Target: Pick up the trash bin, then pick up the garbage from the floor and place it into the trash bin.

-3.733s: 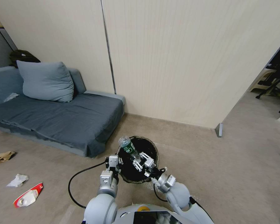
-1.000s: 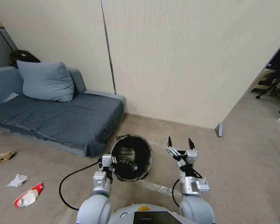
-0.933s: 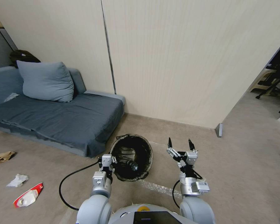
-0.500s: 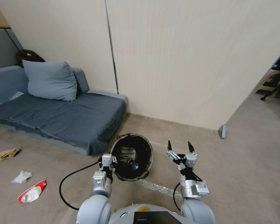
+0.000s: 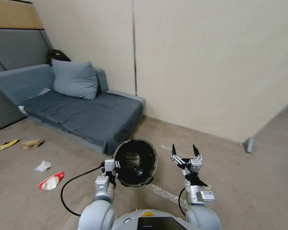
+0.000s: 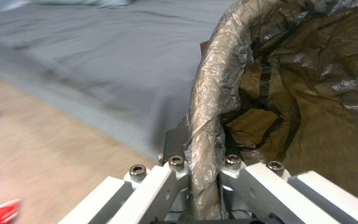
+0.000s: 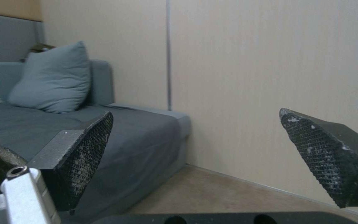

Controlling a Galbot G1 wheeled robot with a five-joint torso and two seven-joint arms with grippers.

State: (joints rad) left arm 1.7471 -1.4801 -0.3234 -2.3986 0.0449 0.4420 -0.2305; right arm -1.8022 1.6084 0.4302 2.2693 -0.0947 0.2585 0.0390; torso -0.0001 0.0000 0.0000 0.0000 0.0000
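- Left tool (image 5: 113, 166) pinches the trash bin (image 5: 136, 161) by its bagged rim, lower centre of the head view; that thin hold could slip, spilling the bottle (image 5: 134, 170) inside.
- Right tool (image 5: 183, 150) gapes wide, empty, lower right.
- Garbage (image 5: 51, 180) lies far left on the floor; the reach may swing the bin.

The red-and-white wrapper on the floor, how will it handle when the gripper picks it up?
The red-and-white wrapper lies flat, so it is probably light, floppy and hard to get fingers under. Its surface looks glossy, so it may slip in the open right gripper.
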